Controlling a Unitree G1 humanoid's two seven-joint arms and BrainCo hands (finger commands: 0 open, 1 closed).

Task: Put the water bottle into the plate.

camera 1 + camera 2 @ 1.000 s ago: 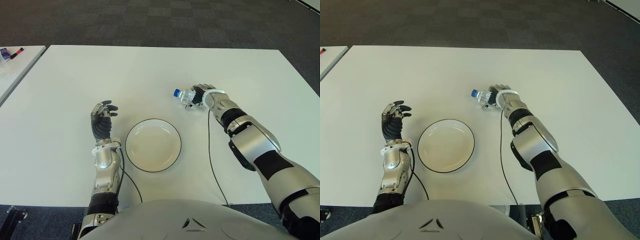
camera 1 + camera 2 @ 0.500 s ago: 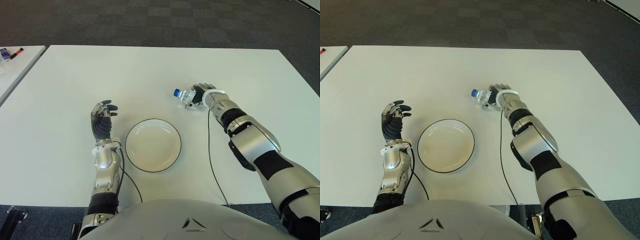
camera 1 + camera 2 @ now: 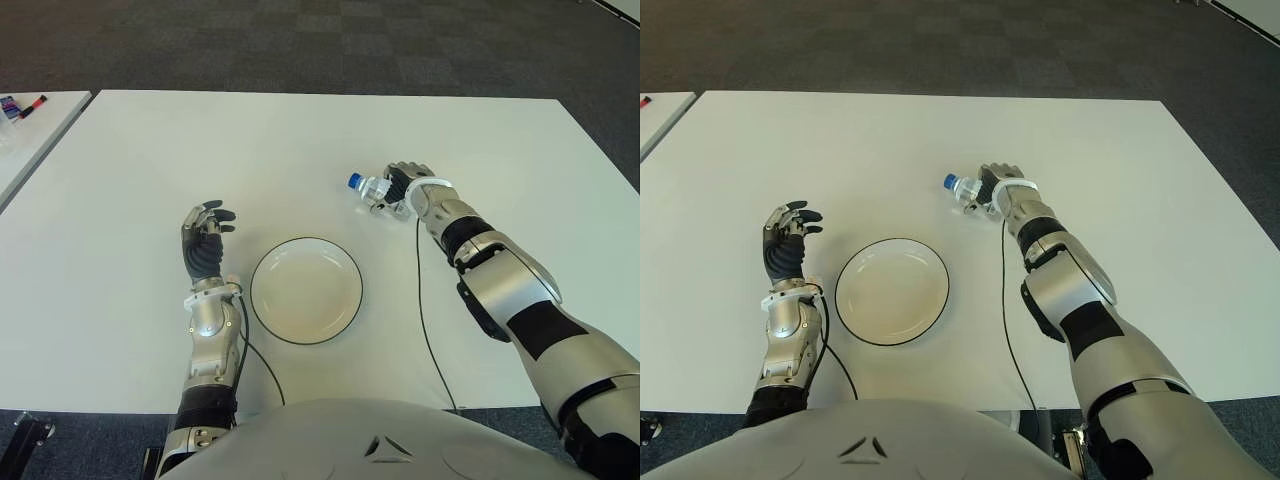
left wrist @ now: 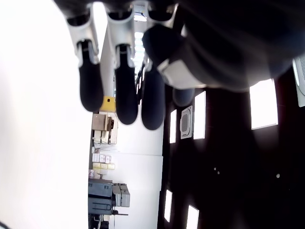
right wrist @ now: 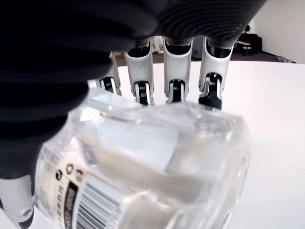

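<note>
A small clear water bottle (image 3: pixel 374 190) with a blue cap lies tilted over the white table (image 3: pixel 300 140), cap pointing left, beyond and right of the plate. My right hand (image 3: pixel 405 187) is shut on it; in the right wrist view the fingers (image 5: pixel 174 71) curl over the bottle (image 5: pixel 143 162). The white plate (image 3: pixel 306 290) with a dark rim sits near the table's front, with nothing in it. My left hand (image 3: pixel 205 240) shows just left of the plate, fingers relaxed and holding nothing.
A second white table (image 3: pixel 30 130) stands at the far left with small markers (image 3: pixel 25 105) on it. A thin black cable (image 3: pixel 420 300) runs along my right arm over the table. Dark carpet lies beyond the far edge.
The right hand with the bottle has shifted slightly up and away from me. The left hand and the plate have not moved.
</note>
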